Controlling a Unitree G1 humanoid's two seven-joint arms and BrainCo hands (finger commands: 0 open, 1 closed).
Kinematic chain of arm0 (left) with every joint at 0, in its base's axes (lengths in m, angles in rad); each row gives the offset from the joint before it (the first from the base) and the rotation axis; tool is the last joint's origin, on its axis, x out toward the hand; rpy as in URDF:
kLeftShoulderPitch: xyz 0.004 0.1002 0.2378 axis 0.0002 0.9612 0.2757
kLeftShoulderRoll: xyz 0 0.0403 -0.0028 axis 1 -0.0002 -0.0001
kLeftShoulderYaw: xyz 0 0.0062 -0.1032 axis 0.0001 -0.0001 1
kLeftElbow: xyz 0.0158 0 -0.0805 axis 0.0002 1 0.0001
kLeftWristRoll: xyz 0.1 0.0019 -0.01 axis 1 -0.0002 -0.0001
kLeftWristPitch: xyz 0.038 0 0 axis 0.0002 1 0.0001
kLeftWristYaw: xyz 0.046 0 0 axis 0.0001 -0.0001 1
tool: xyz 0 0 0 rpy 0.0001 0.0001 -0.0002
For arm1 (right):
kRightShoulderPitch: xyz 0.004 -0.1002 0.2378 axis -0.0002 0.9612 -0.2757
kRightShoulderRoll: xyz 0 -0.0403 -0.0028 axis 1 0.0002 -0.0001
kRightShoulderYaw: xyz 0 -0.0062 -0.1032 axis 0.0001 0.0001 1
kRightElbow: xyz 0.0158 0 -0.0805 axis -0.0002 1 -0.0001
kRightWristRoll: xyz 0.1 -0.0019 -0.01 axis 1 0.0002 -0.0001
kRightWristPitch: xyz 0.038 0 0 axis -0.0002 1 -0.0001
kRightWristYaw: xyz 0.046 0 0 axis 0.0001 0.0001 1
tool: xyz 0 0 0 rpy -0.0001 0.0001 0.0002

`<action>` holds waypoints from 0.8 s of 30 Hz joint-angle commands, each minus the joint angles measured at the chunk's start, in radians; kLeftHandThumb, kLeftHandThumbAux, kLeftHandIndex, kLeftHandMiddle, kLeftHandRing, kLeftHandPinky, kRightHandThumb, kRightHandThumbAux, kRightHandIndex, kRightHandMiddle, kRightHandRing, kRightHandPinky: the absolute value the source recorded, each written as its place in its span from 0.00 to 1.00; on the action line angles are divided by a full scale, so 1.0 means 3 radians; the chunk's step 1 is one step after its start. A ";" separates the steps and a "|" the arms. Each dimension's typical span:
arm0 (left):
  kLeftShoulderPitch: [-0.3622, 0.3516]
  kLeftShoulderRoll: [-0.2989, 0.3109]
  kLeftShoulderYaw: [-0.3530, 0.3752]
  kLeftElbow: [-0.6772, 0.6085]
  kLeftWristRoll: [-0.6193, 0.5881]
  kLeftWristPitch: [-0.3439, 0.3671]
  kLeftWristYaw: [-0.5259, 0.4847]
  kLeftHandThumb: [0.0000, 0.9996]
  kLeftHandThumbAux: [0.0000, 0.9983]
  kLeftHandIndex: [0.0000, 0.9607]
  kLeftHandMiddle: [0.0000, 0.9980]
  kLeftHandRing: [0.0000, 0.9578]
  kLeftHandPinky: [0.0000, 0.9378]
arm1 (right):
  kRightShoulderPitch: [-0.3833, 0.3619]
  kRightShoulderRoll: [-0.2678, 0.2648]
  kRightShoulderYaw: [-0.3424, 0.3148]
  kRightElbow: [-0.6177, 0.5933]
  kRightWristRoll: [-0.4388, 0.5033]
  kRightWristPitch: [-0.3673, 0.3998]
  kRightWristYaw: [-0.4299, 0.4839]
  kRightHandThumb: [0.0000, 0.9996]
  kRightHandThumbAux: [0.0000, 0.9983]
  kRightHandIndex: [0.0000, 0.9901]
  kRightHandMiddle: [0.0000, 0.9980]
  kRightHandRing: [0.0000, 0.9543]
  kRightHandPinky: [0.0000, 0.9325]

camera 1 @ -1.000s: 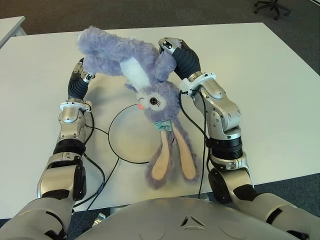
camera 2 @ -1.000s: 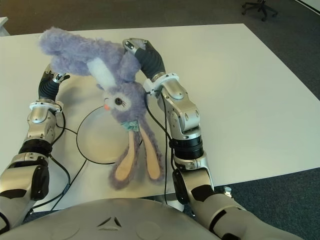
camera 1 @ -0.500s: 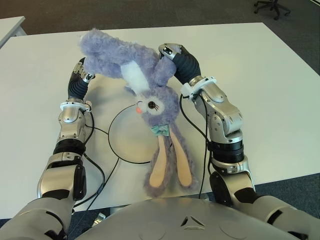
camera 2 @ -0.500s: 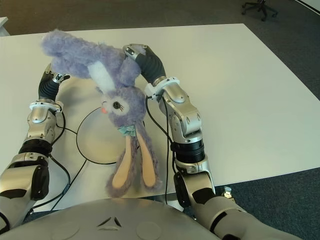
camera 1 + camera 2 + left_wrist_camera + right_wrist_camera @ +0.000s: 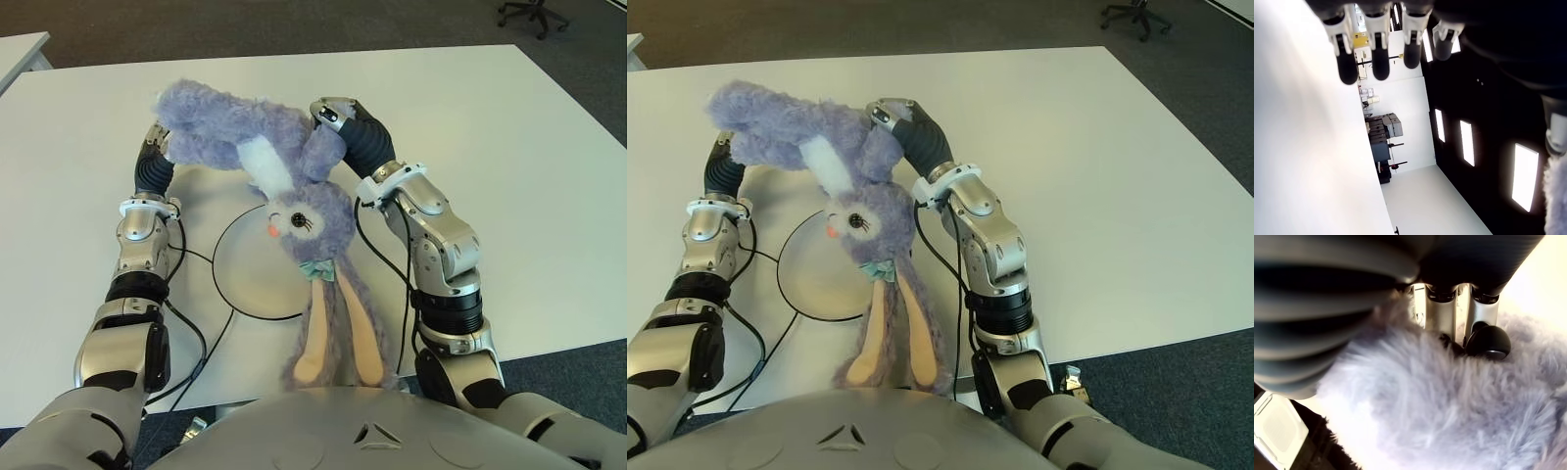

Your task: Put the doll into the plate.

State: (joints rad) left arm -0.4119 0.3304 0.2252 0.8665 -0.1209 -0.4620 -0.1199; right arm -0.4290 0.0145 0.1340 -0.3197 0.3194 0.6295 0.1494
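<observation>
The doll (image 5: 304,220) is a purple plush rabbit, hanging head down with its long ears (image 5: 333,333) trailing to the table's near edge. Its head sits over the right rim of the white plate (image 5: 245,279), a round dish with a dark rim. My right hand (image 5: 328,110) is shut on the doll's body from the right, its fingers (image 5: 1488,340) sunk in the fur (image 5: 1440,401). My left hand (image 5: 155,147) shows at the doll's legs on the left, mostly hidden behind them. In its wrist view the fingers (image 5: 1378,61) are straight and hold nothing.
The white table (image 5: 509,147) stretches wide to the right and behind. Black cables (image 5: 191,328) run from my left arm across the table by the plate. An office chair (image 5: 529,15) stands on the dark floor at the far right.
The doll has sunk a little: its head is lower and closer to me, and its ears have slid toward the table's near edge. My right forearm has shifted slightly right.
</observation>
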 commanded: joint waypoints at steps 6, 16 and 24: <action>0.0302 -0.0249 -0.0037 0.0182 0.0000 0.0073 0.0008 0.00 0.43 0.00 0.10 0.14 0.20 | 0.0092 -0.0024 0.0008 -0.0115 0.0030 0.0123 0.0028 0.70 0.72 0.44 0.81 0.90 0.92; 0.0322 -0.0251 -0.0045 0.0162 -0.0010 0.0053 -0.0004 0.00 0.43 0.00 0.09 0.14 0.22 | 0.0219 -0.0108 0.0071 -0.0362 0.0038 0.0305 0.0060 0.70 0.72 0.44 0.83 0.90 0.92; 0.0340 -0.0255 -0.0049 0.0131 -0.0006 0.0055 0.0004 0.00 0.43 0.00 0.09 0.14 0.22 | 0.0300 -0.0185 0.0128 -0.0478 0.0018 0.0371 0.0092 0.70 0.72 0.44 0.83 0.90 0.92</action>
State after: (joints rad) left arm -0.4092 0.3259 0.2251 0.8591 -0.1299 -0.4550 -0.1199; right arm -0.3614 -0.0306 0.1589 -0.4504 0.3199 0.7176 0.1663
